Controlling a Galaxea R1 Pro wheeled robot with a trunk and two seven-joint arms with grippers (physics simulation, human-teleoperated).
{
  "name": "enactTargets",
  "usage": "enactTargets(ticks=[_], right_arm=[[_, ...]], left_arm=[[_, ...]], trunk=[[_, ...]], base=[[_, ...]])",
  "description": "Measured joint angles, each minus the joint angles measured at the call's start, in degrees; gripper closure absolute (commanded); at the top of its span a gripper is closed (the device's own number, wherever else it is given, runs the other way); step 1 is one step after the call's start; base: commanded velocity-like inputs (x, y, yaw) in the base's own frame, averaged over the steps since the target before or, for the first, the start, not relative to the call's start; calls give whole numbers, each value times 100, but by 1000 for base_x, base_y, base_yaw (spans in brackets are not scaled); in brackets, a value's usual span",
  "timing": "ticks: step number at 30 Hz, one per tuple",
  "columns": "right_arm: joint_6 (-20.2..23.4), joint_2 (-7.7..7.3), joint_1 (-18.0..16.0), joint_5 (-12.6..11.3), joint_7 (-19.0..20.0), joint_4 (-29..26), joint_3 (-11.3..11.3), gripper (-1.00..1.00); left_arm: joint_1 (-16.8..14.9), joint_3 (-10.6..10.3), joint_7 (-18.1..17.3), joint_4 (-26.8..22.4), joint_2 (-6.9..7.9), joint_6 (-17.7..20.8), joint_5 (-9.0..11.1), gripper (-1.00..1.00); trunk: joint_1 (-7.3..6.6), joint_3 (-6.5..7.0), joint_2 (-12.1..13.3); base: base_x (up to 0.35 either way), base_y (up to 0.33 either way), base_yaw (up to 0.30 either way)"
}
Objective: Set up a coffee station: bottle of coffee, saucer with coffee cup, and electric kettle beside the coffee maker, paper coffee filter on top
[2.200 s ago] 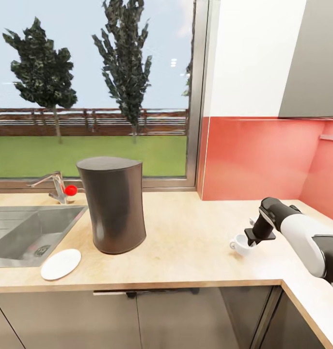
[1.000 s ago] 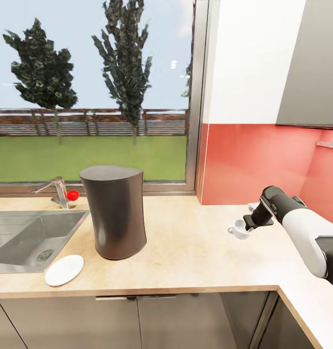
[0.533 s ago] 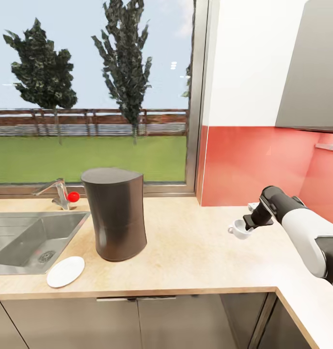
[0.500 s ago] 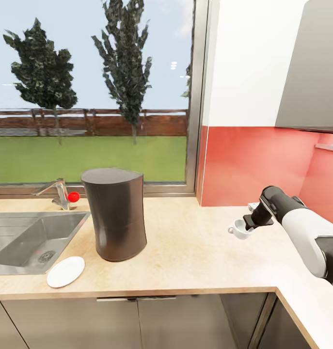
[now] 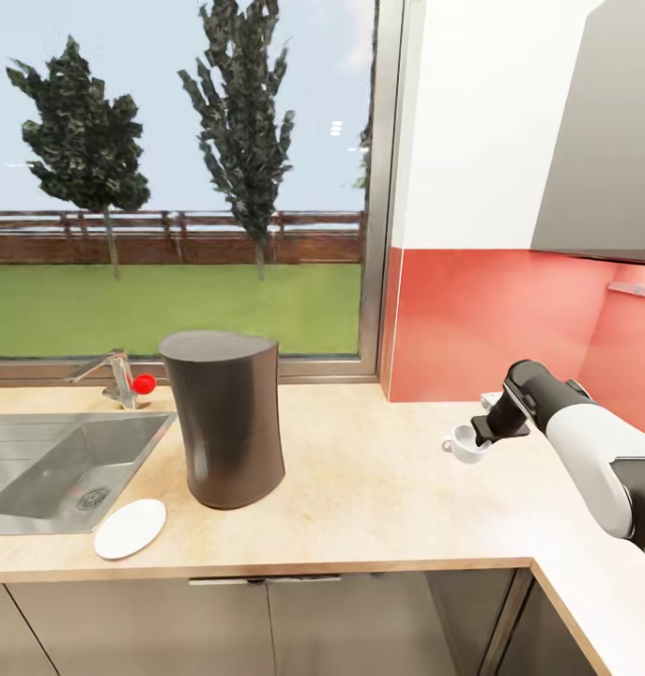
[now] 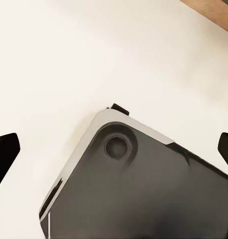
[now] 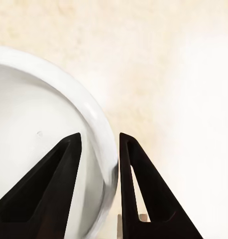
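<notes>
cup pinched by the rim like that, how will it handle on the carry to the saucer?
The cup is probably rigid and light. The right gripper pinches only its thin rim wall, one finger inside, so it could pivot or slip on the glossy surface. Its handle sticks out sideways, so it may hang slightly off balance. Set it on the saucer gently.

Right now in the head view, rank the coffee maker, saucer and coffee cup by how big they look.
1. coffee maker, by far the largest
2. saucer
3. coffee cup, smallest, though it is farther away and partly hidden by the right gripper
</notes>
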Motion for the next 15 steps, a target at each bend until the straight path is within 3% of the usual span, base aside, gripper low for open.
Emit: enactTargets(ticks=[10, 11, 12, 15], right_arm=[[0, 26, 0, -32, 11, 10, 26, 100], [-2, 47, 1, -45, 20, 20, 328, 100], [0, 56, 0, -69, 29, 23, 450, 100], [0, 69, -1, -89, 37, 23, 598, 100]], left_arm=[[0, 0, 0, 0, -2, -2, 0, -100], [0, 0, -2, 0, -4, -2, -1, -100], [0, 0, -2, 0, -3, -2, -1, -100], [-1, 0, -1, 0, -2, -2, -2, -100]], trunk=[[-220, 180, 402], [-242, 198, 443], [-264, 216, 483], [-330, 268, 601]], base=[[0, 0, 0], [0, 0, 0], [0, 0, 0], [0, 0, 0]])
